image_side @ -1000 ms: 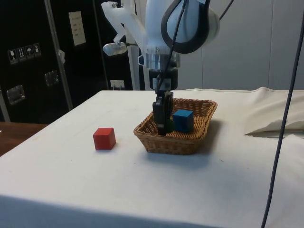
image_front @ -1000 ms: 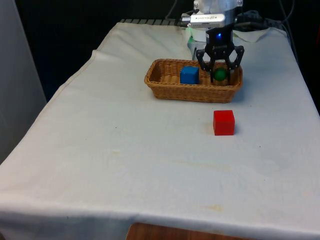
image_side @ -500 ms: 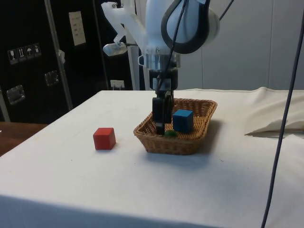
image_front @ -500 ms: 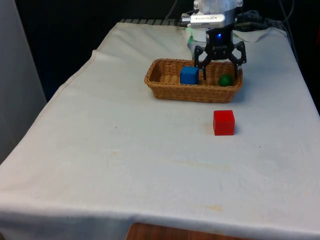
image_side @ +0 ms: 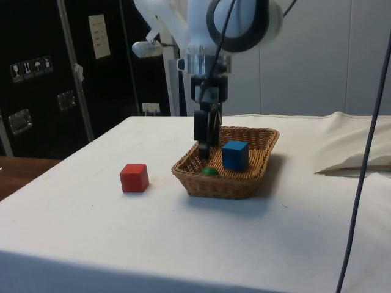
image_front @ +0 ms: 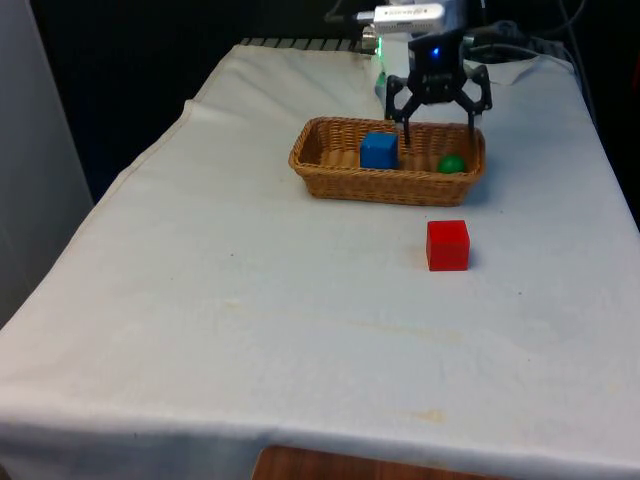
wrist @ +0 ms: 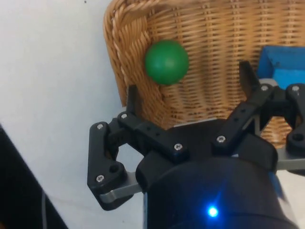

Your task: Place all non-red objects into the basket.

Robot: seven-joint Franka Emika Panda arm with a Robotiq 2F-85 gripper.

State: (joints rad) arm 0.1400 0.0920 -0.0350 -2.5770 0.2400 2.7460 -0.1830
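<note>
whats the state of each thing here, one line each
gripper: open, empty, above the basket
green ball: lying loose in the basket, near its end wall
blue cube: resting in the basket
basket: upright on the table, holds the ball and blue cube
red cube: on the cloth, outside the basket

No text, label or number can be read; the signs on the dark cabinets point(image_side: 36, 67) are illegible.
</note>
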